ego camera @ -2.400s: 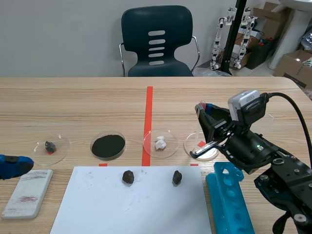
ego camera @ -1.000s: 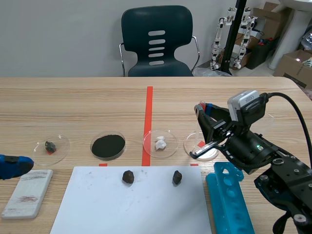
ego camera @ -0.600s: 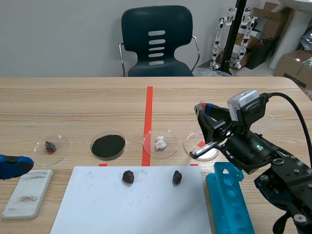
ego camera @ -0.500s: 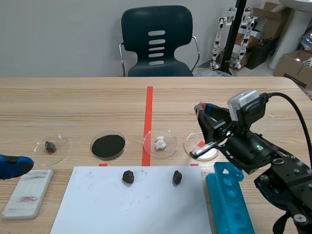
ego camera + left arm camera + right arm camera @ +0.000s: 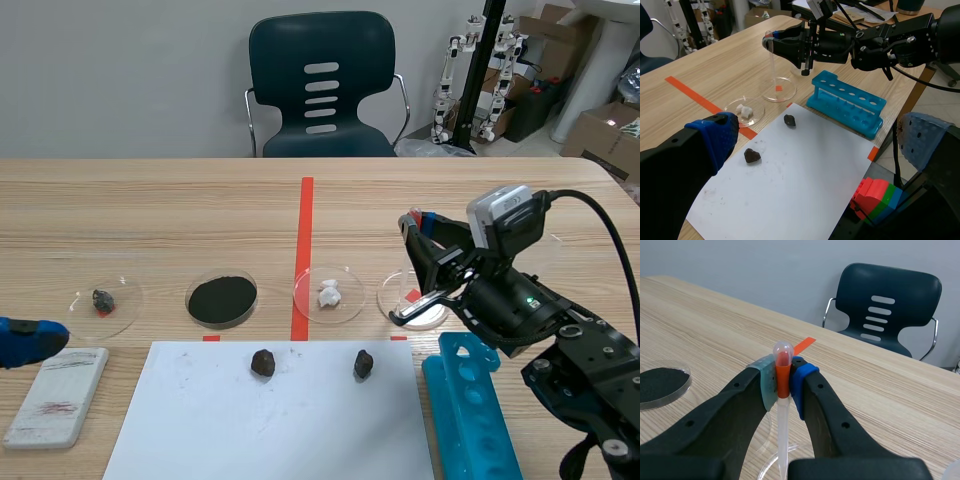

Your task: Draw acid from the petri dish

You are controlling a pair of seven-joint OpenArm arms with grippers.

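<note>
In the scene view the right hand (image 5: 413,222) is clamped on a clear plastic pipette with an orange-red collar (image 5: 410,262). The pipette hangs upright over a clear round petri dish (image 5: 412,298), the rightmost of a row on the wooden desk (image 5: 180,220). In the same row stand a clear dish of white lumps (image 5: 328,294), a clear dish of black powder (image 5: 221,298) and a clear dish with one small dark stone (image 5: 103,300). Nearer the robot lies a white paper sheet (image 5: 270,420) bearing two dark stones (image 5: 263,362) (image 5: 363,364). A blue plastic tube rack (image 5: 472,410) lies just beside the sheet, and a white rectangular tile (image 5: 55,395) lies at its other side, near the left hand (image 5: 25,340). In the left wrist view the left hand (image 5: 820,135) has its fingers wide apart with nothing between them. Ahead of it, past the sheet (image 5: 785,185) and the rack (image 5: 846,102), the pipette's stem (image 5: 772,65) runs down into the petri dish (image 5: 778,90) (whether its tip meets any liquid cannot be told). In the right wrist view the grey-green pad (image 5: 767,380) and the blue pad (image 5: 799,382) press the pipette (image 5: 782,430) at its collar. Its round bulb stands above them, and the dish rim (image 5: 771,467) lies under the hand (image 5: 783,377).
</note>
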